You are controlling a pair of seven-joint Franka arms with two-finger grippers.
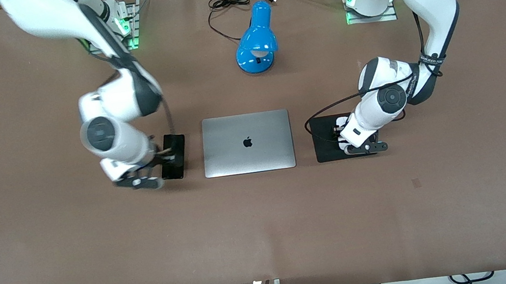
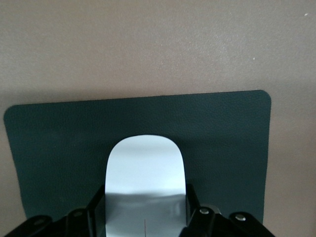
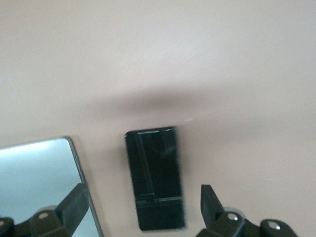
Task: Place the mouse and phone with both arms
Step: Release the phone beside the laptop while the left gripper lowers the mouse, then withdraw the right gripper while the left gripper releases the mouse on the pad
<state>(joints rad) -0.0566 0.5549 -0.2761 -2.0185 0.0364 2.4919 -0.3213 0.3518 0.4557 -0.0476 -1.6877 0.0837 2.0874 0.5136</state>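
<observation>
The white mouse (image 2: 144,168) sits between the fingers of my left gripper (image 2: 145,197), which are opening at its sides, low over the black square pad (image 2: 64,148). In the front view my left gripper (image 1: 340,132) is over that pad (image 1: 324,141), and the hand hides the mouse. The black phone (image 1: 175,160) lies flat on the table beside the laptop, toward the right arm's end. My right gripper (image 1: 166,153) is well above it, open and empty. In the right wrist view the phone (image 3: 155,168) lies between the wide-spread fingers of that gripper (image 3: 143,195), not touched.
A closed silver laptop (image 1: 247,143) lies between phone and pad; its edge shows in the right wrist view (image 3: 34,182). A blue desk lamp (image 1: 256,42) with a black cord (image 1: 226,4) stands farther from the front camera than the laptop.
</observation>
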